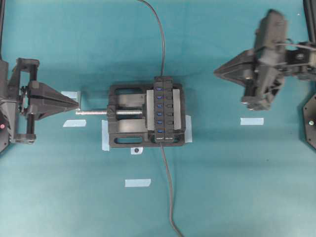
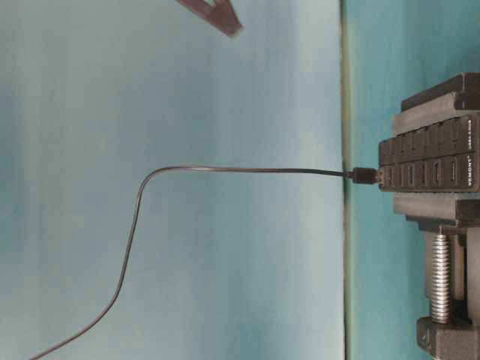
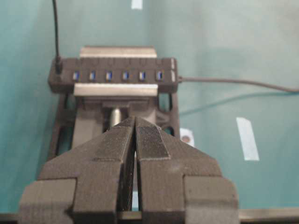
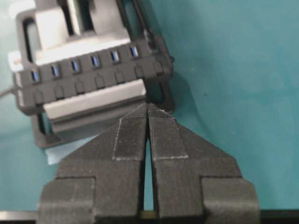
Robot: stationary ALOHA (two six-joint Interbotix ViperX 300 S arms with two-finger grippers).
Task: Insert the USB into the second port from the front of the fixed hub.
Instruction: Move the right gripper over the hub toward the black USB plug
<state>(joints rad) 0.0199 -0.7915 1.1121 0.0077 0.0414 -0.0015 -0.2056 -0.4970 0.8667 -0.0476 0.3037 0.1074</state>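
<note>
Landmark: black vise w/ silver screw, sitting mid-table on the teal tabletop.

- Long narrow black USB hub is clamped upright between the vise jaws, on the side opp. the screw handle. Its row of small blue ports faces up, w/ six sockets showing bare.
- Small black USB plug sits at one end of the hub, right after the last bare port. It looks seated in the end socket there, but can't tell for sure.
- The plug's thin black cable runs away from the vise to the table edge.
- A second, similar black lead leaves the opp. end of the hub and runs off the other way.
- Left gripper: jaws pressed together, nothing between them. The tip is just beside the free end of the vise's silver threaded screw and points at the vise.
- Right gripper: jaws also closed tight, holding nothing. It's on the hub side of the vise, well apart, w/ the tip aimed toward it. It's blurred in the overhead view.
- Pale blue tape strips are stuck on the table around the vise, some under its base corners.
</note>
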